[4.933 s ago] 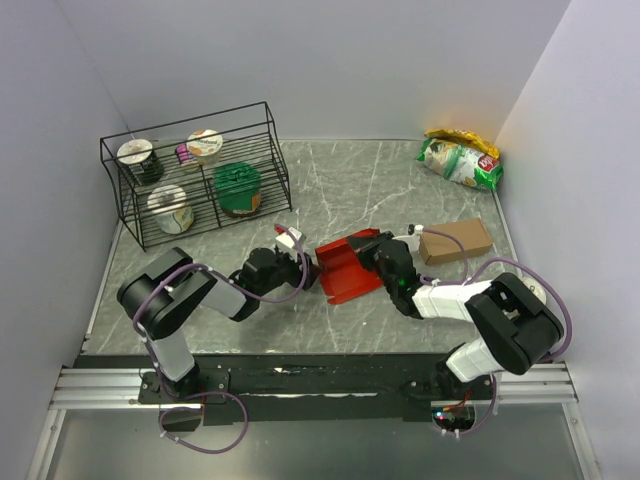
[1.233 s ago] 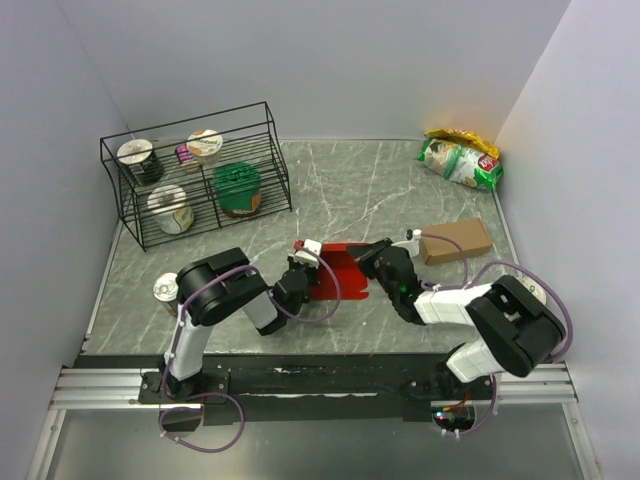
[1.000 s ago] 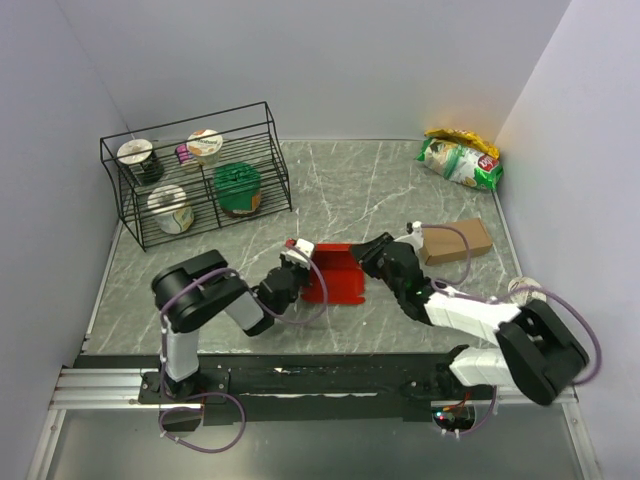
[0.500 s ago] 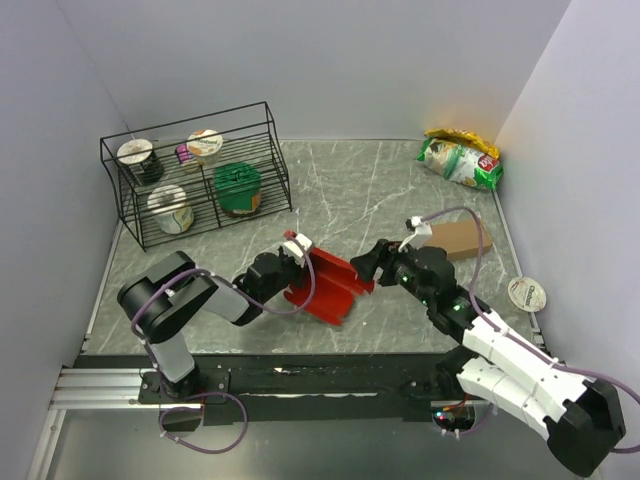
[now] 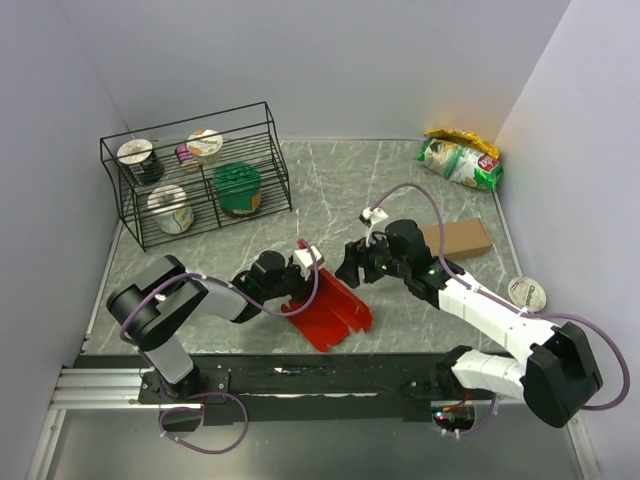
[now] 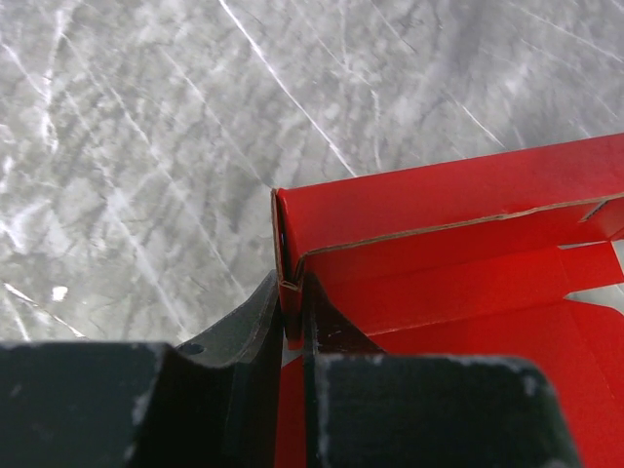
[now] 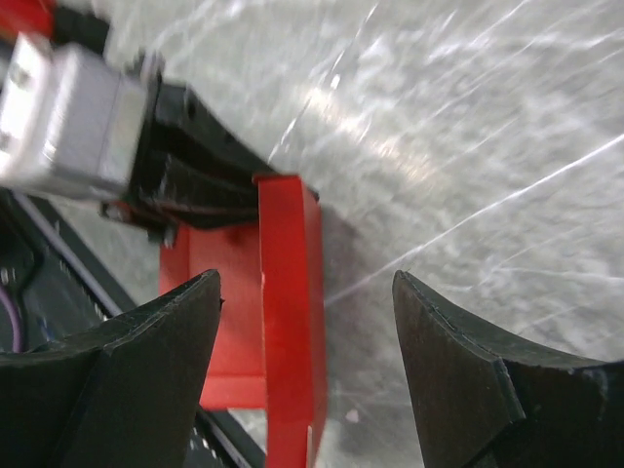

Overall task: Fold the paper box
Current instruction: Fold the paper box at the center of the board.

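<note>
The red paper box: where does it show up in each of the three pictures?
Top external: the paper box sits lower centre.
Left wrist: it fills the right half.
Right wrist: lower left of centre.
Shared landmark: the left gripper pinching the box's edge, seen in all three views.

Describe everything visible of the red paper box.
The paper box is bright red, thin glossy card, a half-formed sheet with creased panels and flaps; a cut edge shows brown. It sits tilted near the front edge of the grey marbled table. The left gripper pinches one folded corner; the right gripper hangs open over it, apparently not touching.
</note>
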Robot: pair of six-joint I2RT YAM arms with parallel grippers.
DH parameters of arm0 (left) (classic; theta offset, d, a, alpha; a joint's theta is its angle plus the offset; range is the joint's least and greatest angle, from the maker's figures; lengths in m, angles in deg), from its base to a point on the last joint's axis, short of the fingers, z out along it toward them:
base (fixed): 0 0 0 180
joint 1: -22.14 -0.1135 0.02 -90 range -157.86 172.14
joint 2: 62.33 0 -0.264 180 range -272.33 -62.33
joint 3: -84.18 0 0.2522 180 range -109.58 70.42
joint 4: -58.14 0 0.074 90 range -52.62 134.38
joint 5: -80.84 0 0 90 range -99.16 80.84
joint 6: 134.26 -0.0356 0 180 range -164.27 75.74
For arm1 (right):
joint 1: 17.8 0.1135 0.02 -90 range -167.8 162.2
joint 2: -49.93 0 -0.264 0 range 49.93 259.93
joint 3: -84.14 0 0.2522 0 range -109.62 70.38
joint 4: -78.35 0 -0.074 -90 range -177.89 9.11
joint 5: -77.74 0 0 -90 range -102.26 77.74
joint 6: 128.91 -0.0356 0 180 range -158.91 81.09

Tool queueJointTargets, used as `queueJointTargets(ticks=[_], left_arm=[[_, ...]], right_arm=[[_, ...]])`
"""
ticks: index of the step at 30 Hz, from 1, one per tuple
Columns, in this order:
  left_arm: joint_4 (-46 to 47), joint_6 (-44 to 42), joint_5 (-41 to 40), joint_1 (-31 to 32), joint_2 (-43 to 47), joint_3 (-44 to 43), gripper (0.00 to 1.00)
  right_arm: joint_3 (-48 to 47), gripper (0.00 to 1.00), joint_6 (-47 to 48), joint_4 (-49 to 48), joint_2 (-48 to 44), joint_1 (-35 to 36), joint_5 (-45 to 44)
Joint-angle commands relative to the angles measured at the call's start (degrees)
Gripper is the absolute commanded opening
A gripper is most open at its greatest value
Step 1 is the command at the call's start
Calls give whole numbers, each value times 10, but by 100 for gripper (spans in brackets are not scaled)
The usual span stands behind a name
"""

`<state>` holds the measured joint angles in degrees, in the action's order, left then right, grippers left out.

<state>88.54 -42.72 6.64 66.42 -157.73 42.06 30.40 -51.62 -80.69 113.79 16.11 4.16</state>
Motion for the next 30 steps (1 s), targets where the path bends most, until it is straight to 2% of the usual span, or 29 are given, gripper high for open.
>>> queueJointTargets(ticks=[1, 4, 8, 13, 17, 30], left_arm=[[-14, -9, 33, -1, 25, -13, 1], [-13, -28, 28, 1, 22, -12, 1], [-15, -37, 9, 9, 21, -13, 1], [-14, -40, -14, 22, 7, -15, 1], [-17, -45, -31, 32, -3, -20, 1], [-4, -39, -46, 43, -17, -18, 1]], right_arm=[[13, 78, 37, -30, 6, -4, 65], [15, 78, 37, -27, 30, -3, 98], [29, 75, 10, -51, 56, -3, 82], [18, 55, -49, -70, 73, -6, 43], [19, 47, -75, -109, 81, -6, -3], [17, 39, -121, -174, 135, 12, -3]])
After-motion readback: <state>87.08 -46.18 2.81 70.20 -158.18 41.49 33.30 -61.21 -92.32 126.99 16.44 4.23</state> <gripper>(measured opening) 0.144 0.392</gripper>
